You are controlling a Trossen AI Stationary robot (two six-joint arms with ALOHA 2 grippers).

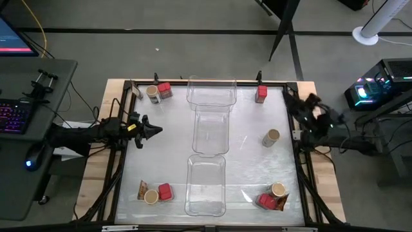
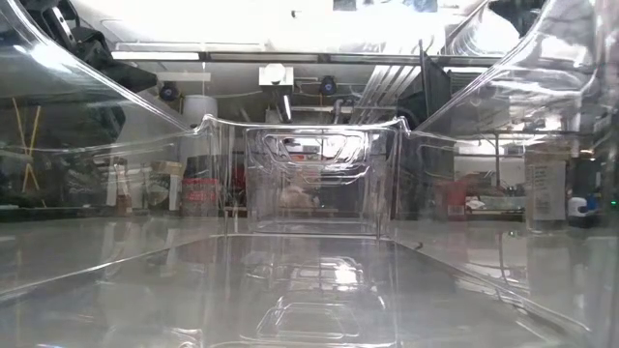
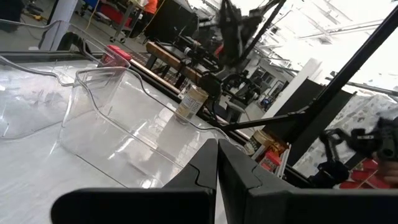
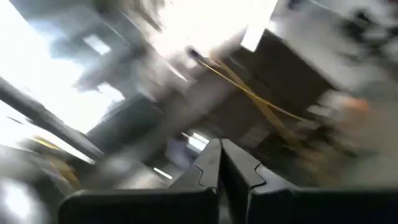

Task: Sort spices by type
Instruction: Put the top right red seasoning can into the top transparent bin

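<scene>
The spices lie in groups near the table's corners. At the far left are a tan-topped jar (image 1: 152, 94), a red box (image 1: 165, 90) and a packet (image 1: 136, 89). A red box (image 1: 261, 94) stands at the far right. A lone jar (image 1: 271, 137) stands upright at mid-right, also seen in the left wrist view (image 3: 191, 102). At the near left are a packet (image 1: 142, 191), a jar (image 1: 152, 196) and a red box (image 1: 165, 191). At the near right are a jar (image 1: 278, 189), a red box (image 1: 266, 200) and a packet (image 1: 282, 203). My left gripper (image 1: 154, 131) (image 3: 217, 155) is shut and empty at the left edge. My right gripper (image 1: 297, 108) (image 4: 221, 155) is shut and empty, raised over the right edge.
Three clear plastic trays lie in a row down the table's middle: far (image 1: 211, 93), middle (image 1: 211, 132) and near (image 1: 206, 187). The low view looks through the near tray's walls (image 2: 309, 174). A keyboard and a desk (image 1: 26, 116) stand left of the table.
</scene>
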